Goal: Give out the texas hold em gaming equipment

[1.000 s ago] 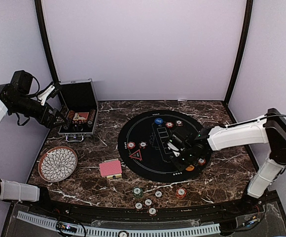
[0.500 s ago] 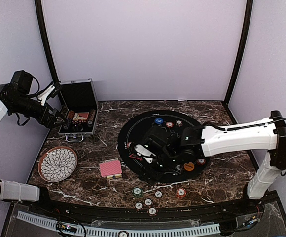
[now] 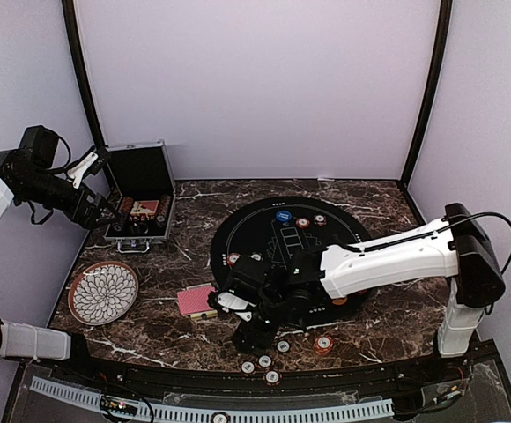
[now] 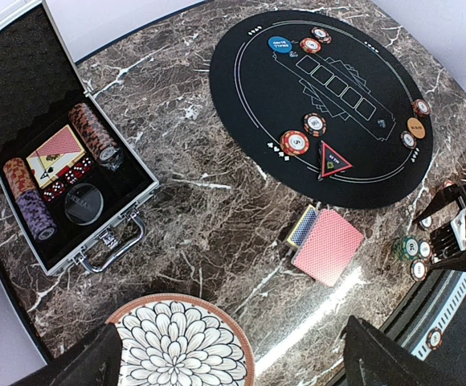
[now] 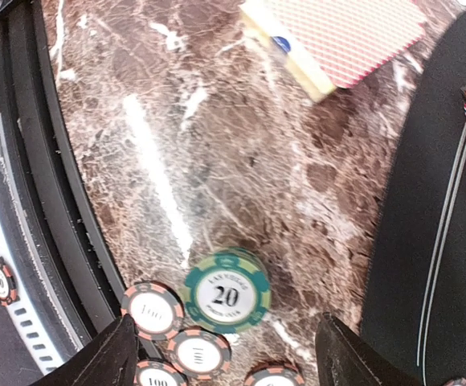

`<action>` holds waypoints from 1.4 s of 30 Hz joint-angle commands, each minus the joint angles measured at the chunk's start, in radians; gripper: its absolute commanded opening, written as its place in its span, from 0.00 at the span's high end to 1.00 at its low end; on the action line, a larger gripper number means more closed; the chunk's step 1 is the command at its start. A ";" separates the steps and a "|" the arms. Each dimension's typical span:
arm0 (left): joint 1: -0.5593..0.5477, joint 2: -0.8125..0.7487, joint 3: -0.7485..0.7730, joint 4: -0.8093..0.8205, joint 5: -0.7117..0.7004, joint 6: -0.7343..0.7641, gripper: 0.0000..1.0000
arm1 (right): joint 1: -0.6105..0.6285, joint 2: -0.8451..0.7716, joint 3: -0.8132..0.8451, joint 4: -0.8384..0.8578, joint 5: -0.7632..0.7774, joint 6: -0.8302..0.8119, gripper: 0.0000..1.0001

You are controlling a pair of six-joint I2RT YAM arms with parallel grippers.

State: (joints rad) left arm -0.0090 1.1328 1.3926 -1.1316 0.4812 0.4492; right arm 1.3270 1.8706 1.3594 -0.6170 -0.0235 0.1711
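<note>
right end effector (image 5: 226,328) gapes over round, stripe-edged green chip (image 5: 226,290); left end effector (image 4: 233,328) gapes too

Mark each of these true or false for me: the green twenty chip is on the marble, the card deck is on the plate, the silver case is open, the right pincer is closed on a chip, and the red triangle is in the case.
1. The green chip marked 20 lies on the marble. True.
2. The card deck sits on the plate. False: it lies on the marble beside the black mat, apart from the plate.
3. The silver case is open. True.
4. The right pincer is closed on a chip. False: its jaws stand wide apart above the chips, gripping nothing.
5. The red triangle is in the case. False: it lies on the black mat.
</note>
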 commanded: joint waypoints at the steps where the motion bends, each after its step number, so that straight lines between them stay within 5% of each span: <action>1: 0.006 -0.023 0.023 -0.024 0.008 0.007 0.01 | 0.022 0.030 0.042 -0.013 -0.024 -0.037 0.23; 42: 0.006 -0.021 0.002 -0.009 0.026 0.001 0.01 | 0.032 0.101 0.020 0.024 0.020 -0.062 0.46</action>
State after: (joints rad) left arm -0.0090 1.1294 1.4078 -1.1389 0.4824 0.4488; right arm 1.3495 1.9530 1.3907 -0.6167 -0.0067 0.1123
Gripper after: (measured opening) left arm 0.987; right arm 0.539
